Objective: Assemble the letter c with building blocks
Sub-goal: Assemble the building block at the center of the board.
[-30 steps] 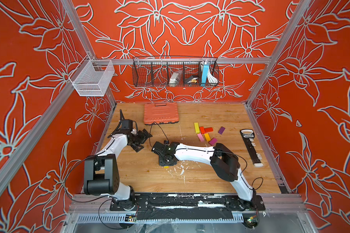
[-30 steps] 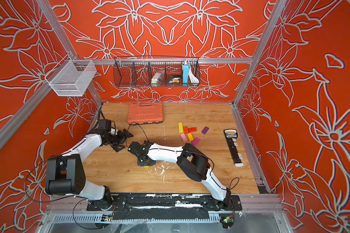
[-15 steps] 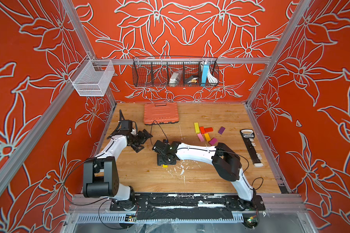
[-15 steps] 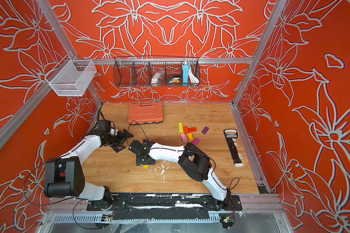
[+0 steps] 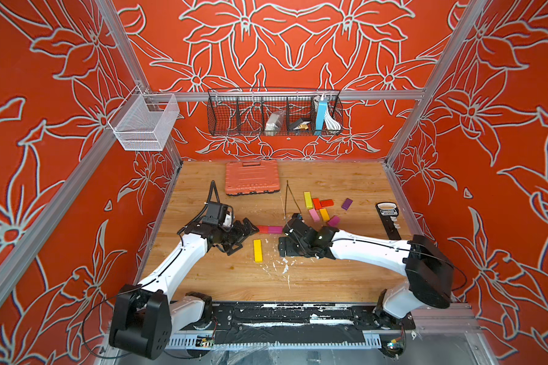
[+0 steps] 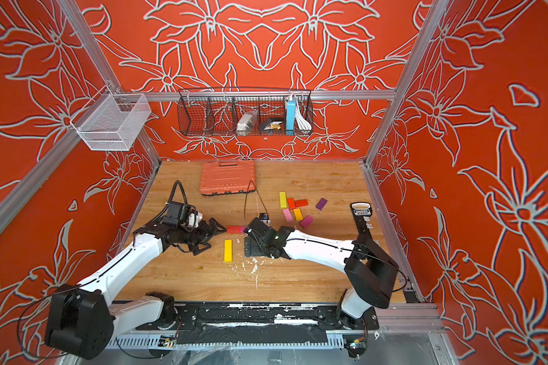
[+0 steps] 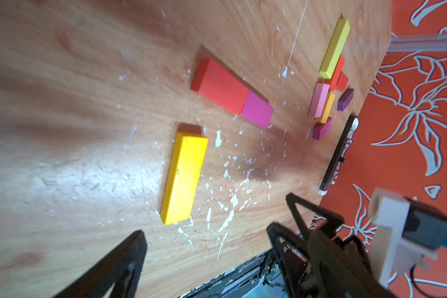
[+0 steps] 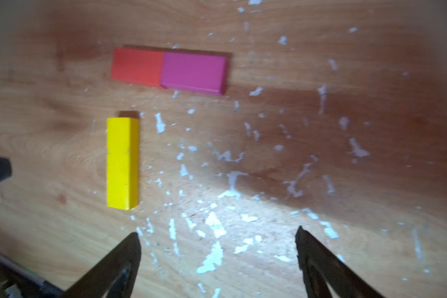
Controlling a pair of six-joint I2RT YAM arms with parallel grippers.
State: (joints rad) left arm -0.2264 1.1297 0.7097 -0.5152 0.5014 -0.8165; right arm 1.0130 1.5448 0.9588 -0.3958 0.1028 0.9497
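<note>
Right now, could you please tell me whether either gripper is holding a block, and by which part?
Nothing is held. The right gripper and the left gripper both stand open and empty; the yellow block lies free between them.

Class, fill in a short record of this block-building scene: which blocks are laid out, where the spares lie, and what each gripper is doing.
row: red block and magenta block, end to end, touching
upright stroke: yellow block, at right angles to the row, near the red end, a gap between
spare blocks: seven, in a loose cluster further back; the purple one lies slightly apart
left gripper: open, empty
right gripper: open, empty
other: orange case, at the back
</note>
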